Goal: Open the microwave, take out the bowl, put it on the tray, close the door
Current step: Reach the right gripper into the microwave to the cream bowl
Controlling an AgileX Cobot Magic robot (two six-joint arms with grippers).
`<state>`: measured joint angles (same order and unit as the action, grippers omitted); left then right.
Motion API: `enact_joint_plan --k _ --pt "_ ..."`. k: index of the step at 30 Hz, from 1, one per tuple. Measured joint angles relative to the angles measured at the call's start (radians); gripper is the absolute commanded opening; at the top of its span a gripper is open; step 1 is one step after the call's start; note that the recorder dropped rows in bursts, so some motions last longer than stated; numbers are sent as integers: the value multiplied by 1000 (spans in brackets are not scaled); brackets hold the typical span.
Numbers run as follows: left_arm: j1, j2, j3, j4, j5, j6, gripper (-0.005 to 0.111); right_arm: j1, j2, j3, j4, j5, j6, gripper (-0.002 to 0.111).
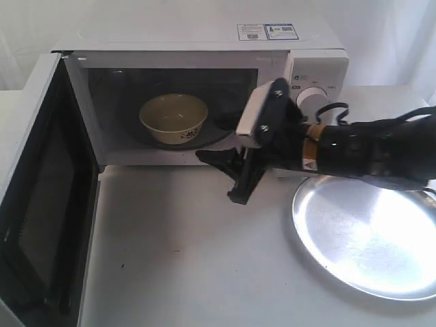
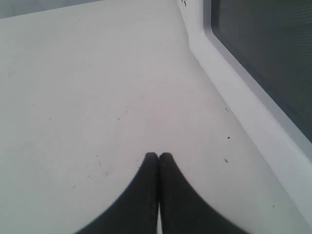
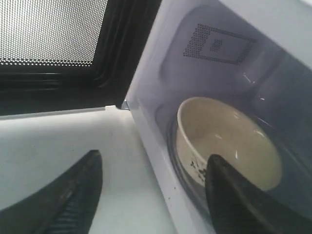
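The white microwave (image 1: 204,41) stands open, its door (image 1: 41,197) swung wide to the left. The cream bowl (image 1: 174,117) with a dark mark sits inside on the turntable. My right gripper (image 1: 221,177) is open just outside the cavity's front edge, right of the bowl and not touching it. In the right wrist view the open gripper (image 3: 153,163) straddles the cavity's lower lip, one finger in front of the bowl (image 3: 229,141). The silver tray (image 1: 368,231) lies empty at the right. My left gripper (image 2: 158,156) is shut on nothing, low over the table beside the door (image 2: 263,63).
The open door (image 3: 53,39) takes up the table's left side. Two dials (image 1: 315,101) sit on the microwave's right panel, behind my right arm. White tabletop (image 1: 191,259) stretches between the door and the tray.
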<state>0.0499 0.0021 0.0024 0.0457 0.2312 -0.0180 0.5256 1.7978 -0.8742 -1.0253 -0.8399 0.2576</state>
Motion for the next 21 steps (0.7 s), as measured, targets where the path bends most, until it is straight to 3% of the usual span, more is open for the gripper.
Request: enact_joint_plan --k 8,16,18,21 --pt "0 0 0 0 0 0 0 142 172 -306 92 265 -75 58" --pt "0 0 0 0 0 0 0 206 330 -561 102 499 -25 57" --pt "0 0 0 0 0 0 0 208 368 -597 104 518 -3 52" --pt "0 0 0 0 0 0 0 208 411 -627 104 553 8 30"
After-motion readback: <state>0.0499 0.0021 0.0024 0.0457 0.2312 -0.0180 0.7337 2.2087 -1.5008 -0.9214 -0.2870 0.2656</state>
